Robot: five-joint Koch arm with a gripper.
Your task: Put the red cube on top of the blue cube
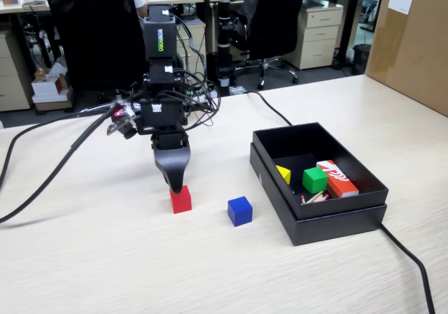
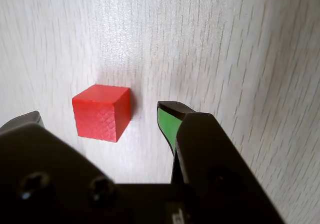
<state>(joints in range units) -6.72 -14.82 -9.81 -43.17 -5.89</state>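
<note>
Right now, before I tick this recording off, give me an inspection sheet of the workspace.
Surface: pale wood-grain table, bare in front.
Job's things: red cube and blue cube rest on the table, apart, not stacked.
Clutter: black box holding a green cube, a yellow piece and a red-orange and white box.
Grippers: gripper just above the red cube, fingers open either side, not closed on it.
Cables: black cables cross the table.
Surroundings: office chair, drawer units, cardboard box.

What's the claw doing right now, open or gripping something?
Claw: open, holding nothing; its jaws straddle the red cube, which sits on the table with a visible gap to the green-padded jaw.
</note>
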